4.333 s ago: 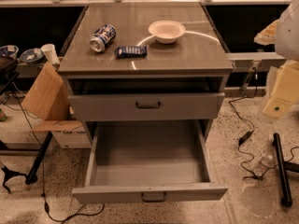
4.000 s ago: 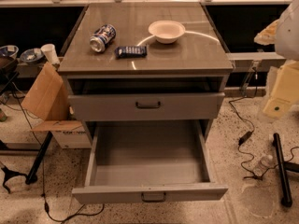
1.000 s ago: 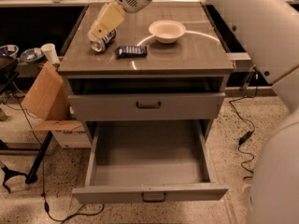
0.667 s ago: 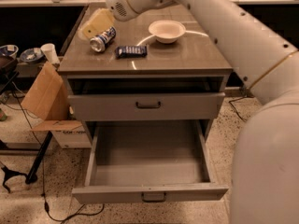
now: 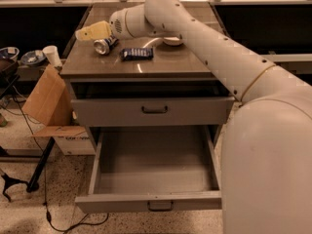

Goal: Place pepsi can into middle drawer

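Note:
The pepsi can (image 5: 104, 45) lies on its side on the cabinet top (image 5: 161, 65), at the back left, its silver end toward me. My gripper (image 5: 87, 33) with its yellowish fingers hangs just above and left of the can. My white arm sweeps in from the lower right across the cabinet. The middle drawer (image 5: 151, 169) is pulled out wide below, its grey box interior bare, a small dark handle on its front.
A flat dark-blue snack packet (image 5: 136, 53) lies right of the can. A white bowl (image 5: 171, 41) is mostly hidden behind my arm. The upper drawer front (image 5: 153, 110) is slightly out. A cardboard box (image 5: 48, 99) and cables sit at the cabinet's left.
My arm has swung in from the right over the cabinet top, and the gripper has come down to the left, now close above the can. The can has not moved.

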You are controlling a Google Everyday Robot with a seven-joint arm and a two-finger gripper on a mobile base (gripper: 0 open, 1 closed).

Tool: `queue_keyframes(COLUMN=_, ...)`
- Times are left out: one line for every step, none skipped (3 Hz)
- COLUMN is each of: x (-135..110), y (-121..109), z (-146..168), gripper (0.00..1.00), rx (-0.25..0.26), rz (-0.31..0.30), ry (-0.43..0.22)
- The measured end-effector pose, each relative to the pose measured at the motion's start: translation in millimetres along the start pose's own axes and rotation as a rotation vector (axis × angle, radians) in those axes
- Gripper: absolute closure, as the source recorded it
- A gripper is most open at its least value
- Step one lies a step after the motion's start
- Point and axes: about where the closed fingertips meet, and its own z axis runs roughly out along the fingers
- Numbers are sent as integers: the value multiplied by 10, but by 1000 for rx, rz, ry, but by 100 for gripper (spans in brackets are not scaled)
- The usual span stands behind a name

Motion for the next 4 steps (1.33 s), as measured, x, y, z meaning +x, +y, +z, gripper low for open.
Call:
queue_keyframes(x=9, y=-38, z=12, gripper=0, rx=8, rz=0, ry=10)
queue_keyframes(x=13, y=-166, z=-30, gripper=0, rx=46, rz=-3, ry=22)
queue_keyframes(x=28, y=-319, z=-40, gripper=0, rx=79, rz=-5, ry=28)
queue_keyframes(x=65, y=-419, z=8, gripper=0, rx=88, rz=-1, ry=32)
